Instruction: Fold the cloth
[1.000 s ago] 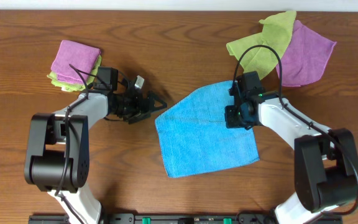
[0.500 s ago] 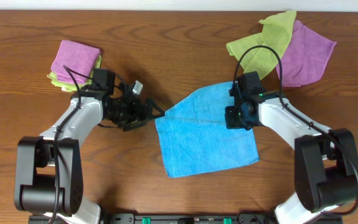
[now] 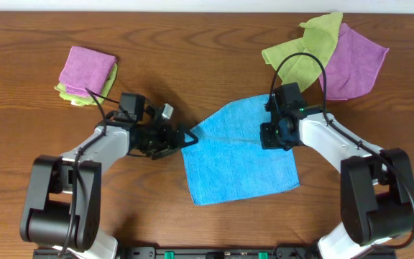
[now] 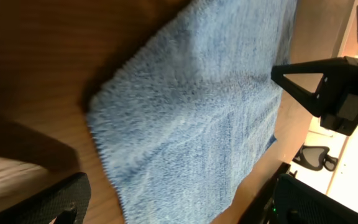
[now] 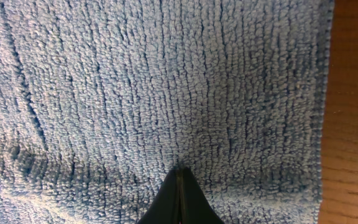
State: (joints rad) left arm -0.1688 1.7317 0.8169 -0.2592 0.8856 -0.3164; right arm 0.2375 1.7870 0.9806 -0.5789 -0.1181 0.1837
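Observation:
The sky-blue cloth (image 3: 239, 158) lies spread flat on the table, with one corner pointing to the upper left. My left gripper (image 3: 190, 137) is open at the cloth's left edge. In the left wrist view the cloth (image 4: 191, 106) reaches between the two wide-apart fingers (image 4: 48, 199) without being gripped. My right gripper (image 3: 272, 135) is shut, its tip resting on the cloth near the right edge. The right wrist view shows the closed fingers (image 5: 180, 196) pressed onto the cloth's pile (image 5: 135, 81).
A folded purple cloth on a lime-green one (image 3: 86, 72) lies at the upper left. A loose lime-green cloth (image 3: 304, 50) and a purple cloth (image 3: 354, 61) lie at the upper right. Bare wooden table (image 3: 192, 50) surrounds the blue cloth.
My left gripper has moved toward the bottom of the overhead view, by the cloth's left edge, staying open. The right gripper and the cloth have not moved.

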